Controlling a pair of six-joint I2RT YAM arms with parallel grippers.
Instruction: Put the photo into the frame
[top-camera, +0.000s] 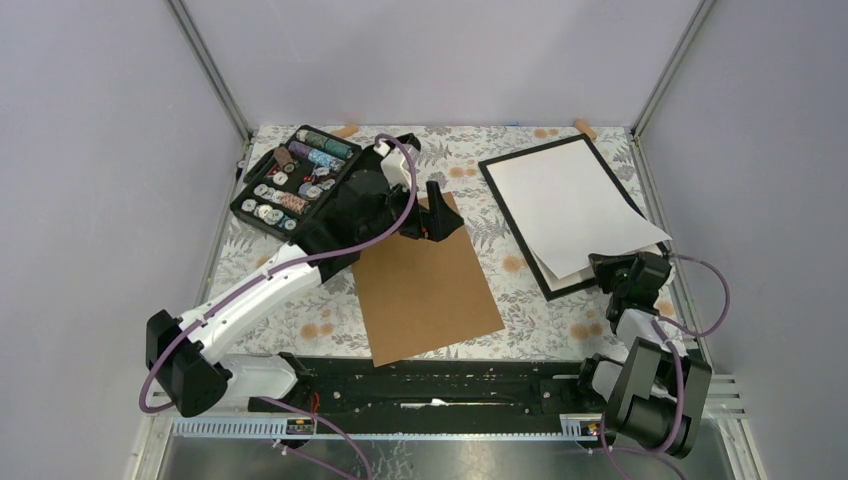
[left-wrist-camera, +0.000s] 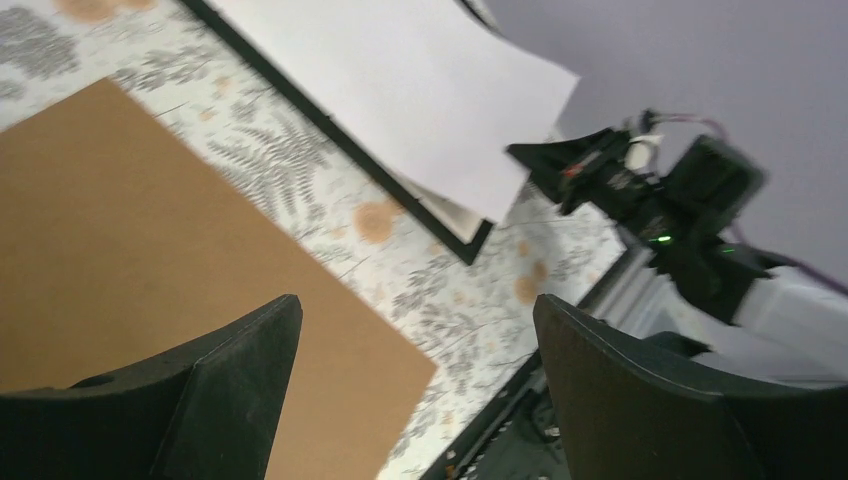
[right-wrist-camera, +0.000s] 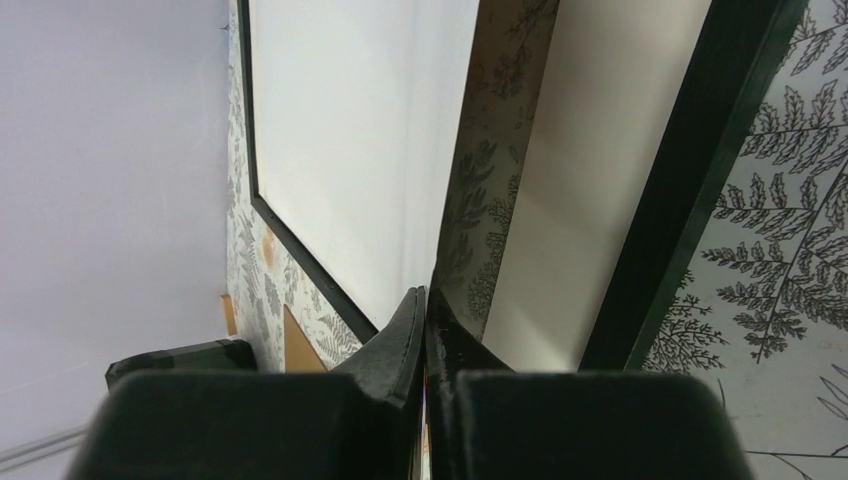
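Pinching the near edge of the photo (top-camera: 575, 200) with the right claw (top-camera: 606, 264), fingers (right-wrist-camera: 400, 335) pressed flat together on the paper. Showing only a blank white back, stretching away ahead of that claw and lying askew over the frame (top-camera: 510, 218). Resting on the flowered tabletop (top-camera: 540, 320), thin black rim and cream mat just ahead of the same claw and partly under the sheet. Spread wide at the left claw (top-camera: 432, 218), gripping nothing, poised over the far edge of a brown board (top-camera: 425, 290). Straight ahead of that claw, well apart, frame and photo. Behind it, a black case of thread spools (top-camera: 295, 180).
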